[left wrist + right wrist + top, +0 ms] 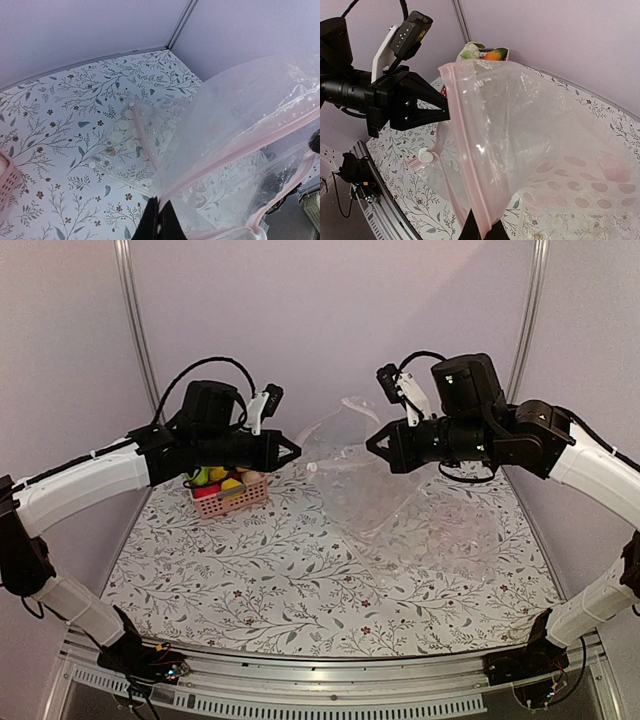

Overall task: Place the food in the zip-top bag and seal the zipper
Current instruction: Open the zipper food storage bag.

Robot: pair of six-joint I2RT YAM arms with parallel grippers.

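Observation:
The zip-top bag (pixel 338 455) hangs in the air above the back of the table, stretched between my two grippers. My left gripper (pixel 297 450) is shut on one side of its open pale pink zipper (pixel 235 150), with the closed fingers (pixel 152 222) pinching the strip. My right gripper (pixel 371 445) is shut on the other side of the open mouth. The bag (pixel 520 115) looks empty. The food (pixel 222 480) lies in a pink basket (pixel 238 502) behind the left arm, red, yellow and green pieces; some shows in the right wrist view (pixel 487 54).
A larger crinkled clear bag (pixel 450 535) with pale dots lies flat on the right half of the table, also in the left wrist view (pixel 145 125). A white round slider (pixel 426 156) sits on the held bag's zipper. The pink basket's corner (pixel 6 182) shows at left.

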